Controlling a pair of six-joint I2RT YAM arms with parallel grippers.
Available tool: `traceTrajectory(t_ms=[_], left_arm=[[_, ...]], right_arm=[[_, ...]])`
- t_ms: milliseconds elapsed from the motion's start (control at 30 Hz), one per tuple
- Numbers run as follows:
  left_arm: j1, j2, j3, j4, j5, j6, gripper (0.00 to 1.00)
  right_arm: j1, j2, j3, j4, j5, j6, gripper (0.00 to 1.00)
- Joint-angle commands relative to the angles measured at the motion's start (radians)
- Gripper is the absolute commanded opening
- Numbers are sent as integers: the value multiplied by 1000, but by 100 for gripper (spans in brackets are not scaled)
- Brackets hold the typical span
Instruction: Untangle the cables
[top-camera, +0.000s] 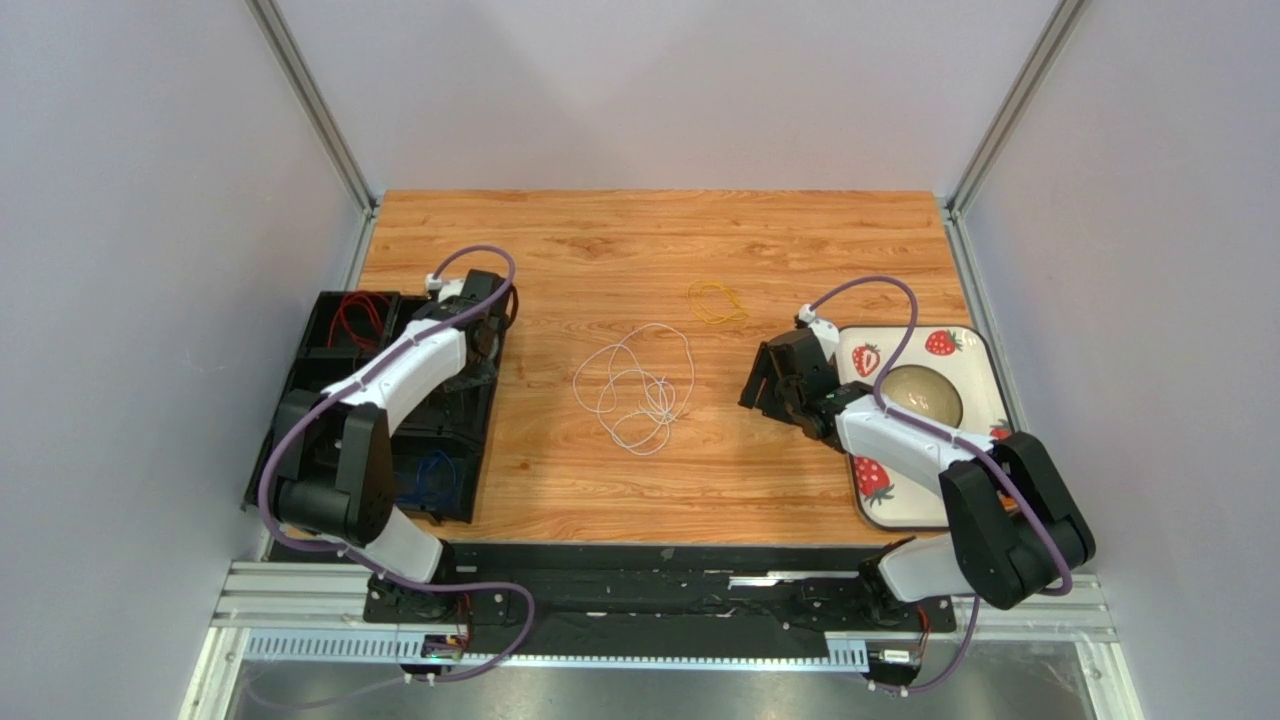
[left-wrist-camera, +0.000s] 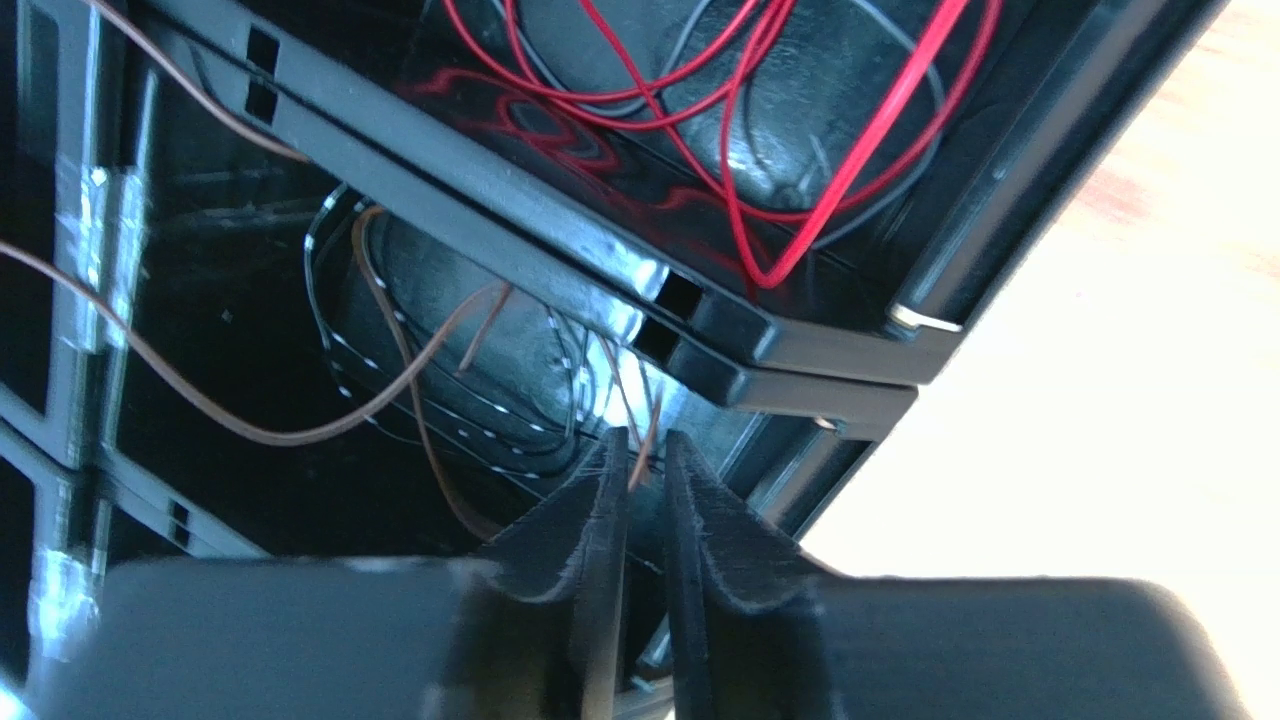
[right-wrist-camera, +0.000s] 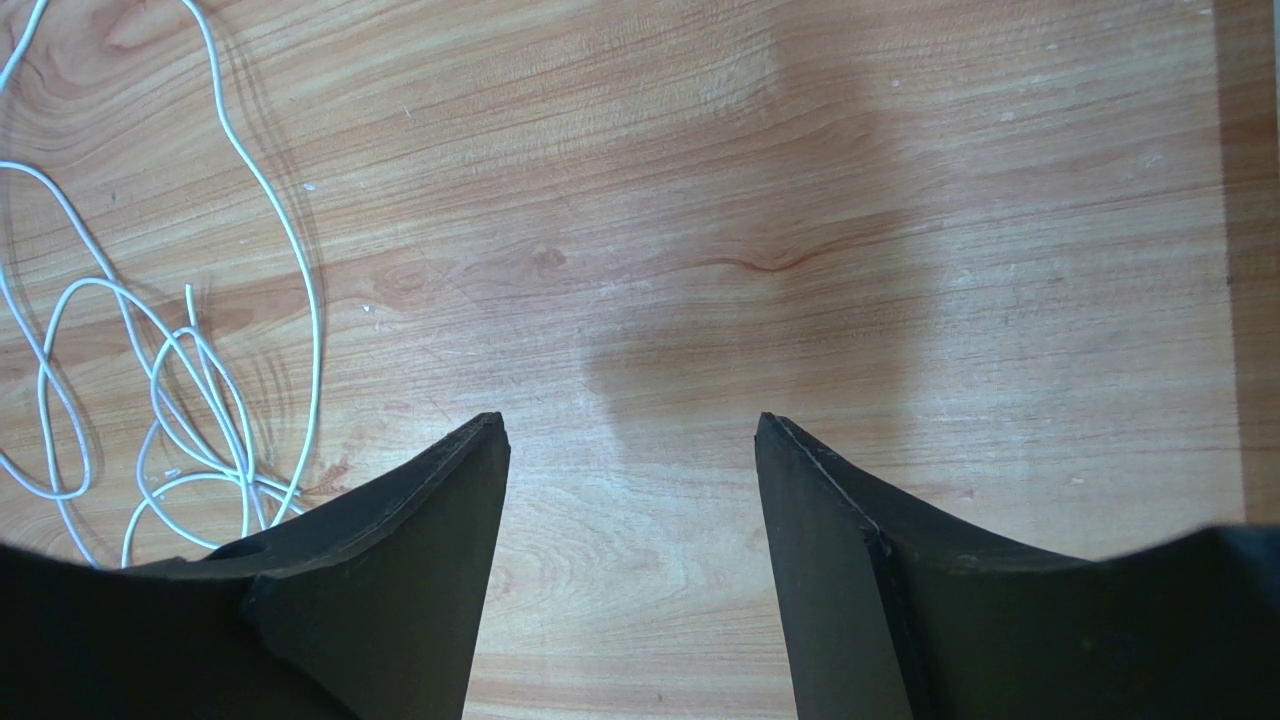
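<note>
Tabletop: white cable lies in a loose tangle at the middle, with a small yellow cable apart, farther back.
Tray: black, on your left; red cable in a far compartment, blue cable in a near one.
Left gripper: down in the tray, jaws parted by a thin slit. A brown cable runs through the gap and looks unpinched, though this angle is poor.
Right gripper: jaws spread wide with nothing between them, over bare wood just right of the white cable.
</note>
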Motion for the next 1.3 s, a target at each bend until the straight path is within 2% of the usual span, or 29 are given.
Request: traceTrajectory(t_ms=[0,167,333,467,500,567,600,700,833,967,1267], left_arm=[[4,-128,14,9,25,-3,41],[-4,-205,46,-41,46,3,44],[-123,-242,84,-58,17,14,46],[-211,-214,66,30,107,49,51],[-243,-208,57,59,128,59,57],[-272,-180,37,136,207,81,60],[-303,-173,32,161,230,85,65],[-363,-127,23,236,322,76,69],[-453,-47,26,294,372,63,70],[-542,47,38,328,421,74,65],[-604,160,101,321,453,80,62]], right_arm=[[-3,1,29,19,4,-11,65],[-3,1,29,20,4,-11,65],[-3,-2,28,20,5,-10,65],[-3,-5,25,22,5,-11,65],[-3,-6,25,22,5,-11,65],[-3,-5,26,22,5,-11,65],[-3,-4,26,22,4,-11,65],[-3,-1,29,20,5,-11,65],[-5,4,32,17,5,-11,65],[-5,4,34,15,5,-11,65],[-3,11,39,11,1,-13,65]])
